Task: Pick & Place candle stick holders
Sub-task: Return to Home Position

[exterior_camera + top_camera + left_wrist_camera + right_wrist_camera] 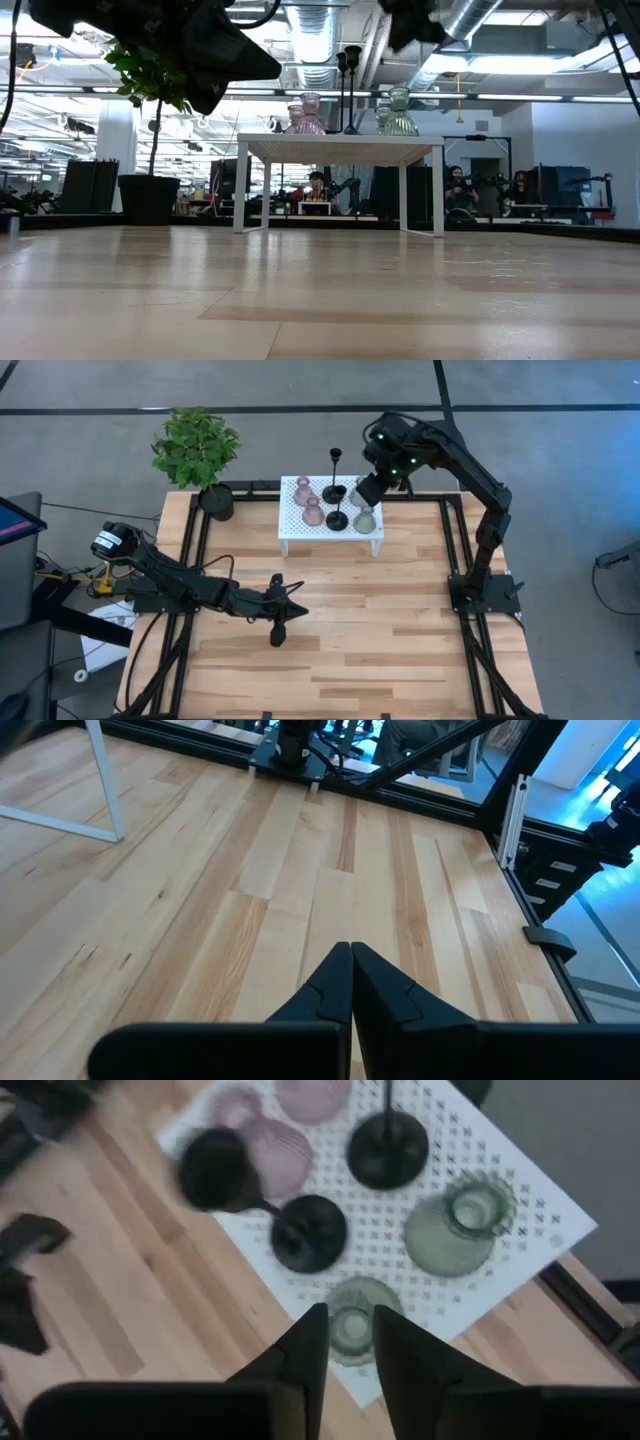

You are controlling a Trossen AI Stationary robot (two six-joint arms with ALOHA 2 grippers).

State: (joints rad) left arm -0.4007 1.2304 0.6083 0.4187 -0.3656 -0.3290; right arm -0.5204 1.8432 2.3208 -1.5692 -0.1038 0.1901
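Six candle stick holders stand on a small white perforated stand (295, 530) at the table's far side: two pink (302, 490) (313, 512), two black with thin stems (335, 485) (338, 518), two olive-green (360, 495) (364, 520). My right gripper (350, 1345) hangs open above the stand's right part. In the right wrist view a green holder (352, 1320) shows between its fingers, below them. In the low view the gripper (415, 22) is clear above the green holders (398, 112). My left gripper (285, 610) (350, 960) is shut and empty over the table's middle.
A potted plant in a black pot (216, 500) stands at the table's far left, beside the stand. Black frame rails (455, 550) run along the table's sides. Bare wood (380, 630) lies between the stand and the near edge. People sit in the room behind (460, 185).
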